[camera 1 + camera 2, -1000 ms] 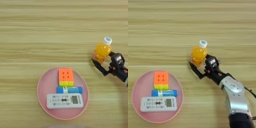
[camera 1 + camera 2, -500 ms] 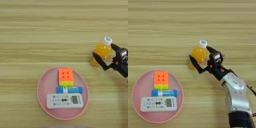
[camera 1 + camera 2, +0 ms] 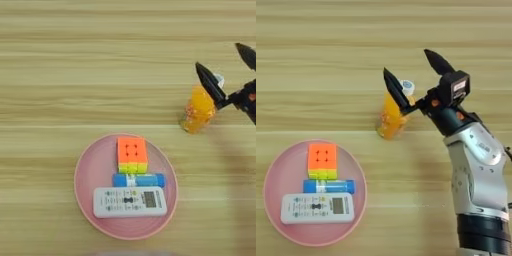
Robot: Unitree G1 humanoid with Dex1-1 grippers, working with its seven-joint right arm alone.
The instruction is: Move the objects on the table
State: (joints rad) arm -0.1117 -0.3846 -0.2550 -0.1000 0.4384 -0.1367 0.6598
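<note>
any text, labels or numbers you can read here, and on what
Nothing can be read as words or numbers.
White remote control: dark button marks and a small screen, too small to read.
Label on the tool's housing: a white patch with marks, too blurred to read.
Blue glue-stick tube: a pale patch near its middle, unreadable.
Orange juice bottle: no legible label.
Puzzle cube: no text.
</note>
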